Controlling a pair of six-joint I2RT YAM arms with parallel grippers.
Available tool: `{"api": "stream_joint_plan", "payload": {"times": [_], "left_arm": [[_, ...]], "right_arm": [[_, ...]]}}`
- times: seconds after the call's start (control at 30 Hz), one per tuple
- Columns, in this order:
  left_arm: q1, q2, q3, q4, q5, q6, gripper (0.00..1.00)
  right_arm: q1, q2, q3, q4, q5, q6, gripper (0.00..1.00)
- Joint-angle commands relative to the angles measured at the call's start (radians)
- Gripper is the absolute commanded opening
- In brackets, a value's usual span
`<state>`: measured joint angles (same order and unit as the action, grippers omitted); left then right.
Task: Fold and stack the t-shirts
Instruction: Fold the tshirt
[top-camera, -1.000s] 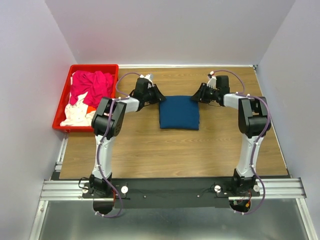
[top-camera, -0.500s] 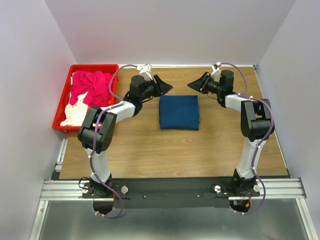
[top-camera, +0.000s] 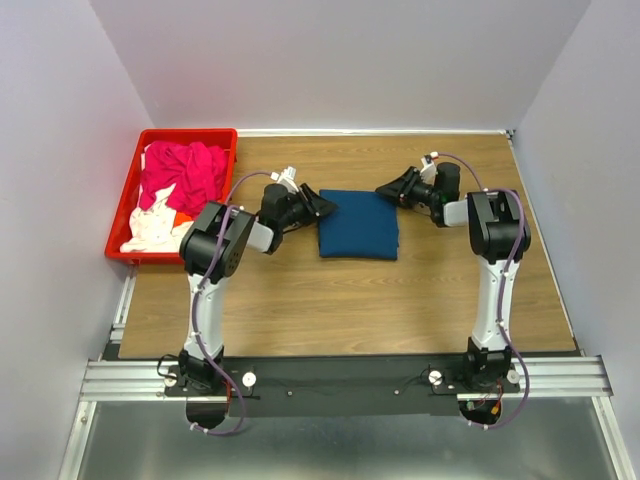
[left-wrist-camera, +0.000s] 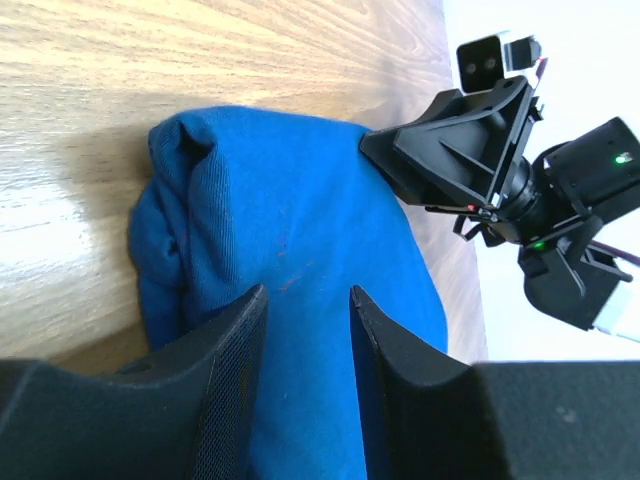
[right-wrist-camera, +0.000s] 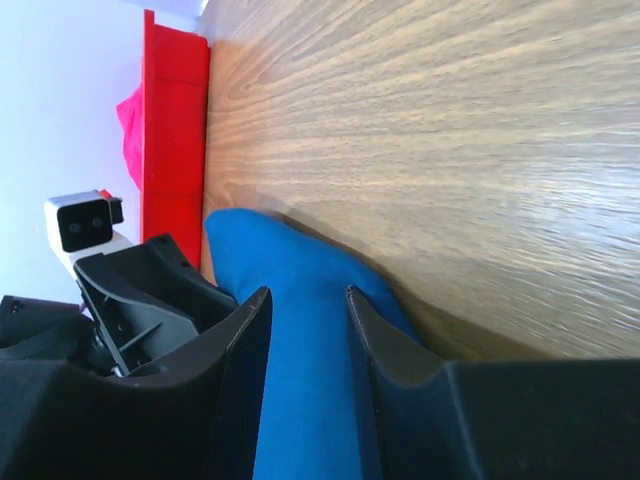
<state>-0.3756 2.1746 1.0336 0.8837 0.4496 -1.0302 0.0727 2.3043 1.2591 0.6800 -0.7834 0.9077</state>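
A dark navy t-shirt (top-camera: 358, 224) lies folded into a rectangle on the wooden table, mid-way between the arms. My left gripper (top-camera: 322, 205) sits low at its far left corner, my right gripper (top-camera: 385, 190) at its far right corner, the two pointing at each other. In the left wrist view the left gripper (left-wrist-camera: 307, 290) is open, with blue cloth (left-wrist-camera: 300, 210) showing through the gap. The right gripper (right-wrist-camera: 308, 290) is open too, over the same cloth (right-wrist-camera: 290, 270). Magenta (top-camera: 185, 170), white (top-camera: 150, 230) and orange (top-camera: 180, 212) t-shirts lie crumpled in the crate.
The red plastic crate (top-camera: 190, 133) stands at the table's far left, just left of my left arm, and shows in the right wrist view (right-wrist-camera: 175, 150). White walls close the table in at the back and on both sides. Bare wood lies in front of the folded shirt.
Half a second ago both grippers were raised and closer together behind the shirt. Now both are lower again at its far corners. The shirt has not moved.
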Motion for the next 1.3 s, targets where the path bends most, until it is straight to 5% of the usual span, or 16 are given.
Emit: {"api": "stream_joint_plan", "payload": {"times": [0.0, 0.4, 0.7, 0.83, 1.0, 1.27], "left_arm": [[0.012, -0.088, -0.036, 0.029, 0.008, 0.011, 0.47], [-0.098, -0.427, -0.17, -0.111, -0.04, 0.085, 0.49], [-0.137, -0.256, -0.328, -0.031, -0.02, -0.039, 0.47], [-0.109, -0.222, -0.42, 0.041, 0.004, -0.105, 0.45], [-0.095, -0.311, -0.492, 0.025, -0.012, -0.079, 0.45], [-0.097, -0.548, -0.445, -0.214, -0.132, 0.059, 0.5]], "right_arm": [[-0.017, -0.02, -0.015, 0.018, -0.068, 0.008, 0.42], [0.025, -0.442, -0.406, 0.19, -0.174, 0.129, 0.48], [0.027, -0.286, -0.61, 0.234, -0.174, 0.094, 0.49], [0.016, -0.236, -0.638, 0.265, -0.166, 0.088, 0.48], [0.021, -0.359, -0.644, 0.26, -0.189, 0.127, 0.48], [0.185, -0.427, -0.538, 0.262, -0.202, 0.24, 0.5]]}}
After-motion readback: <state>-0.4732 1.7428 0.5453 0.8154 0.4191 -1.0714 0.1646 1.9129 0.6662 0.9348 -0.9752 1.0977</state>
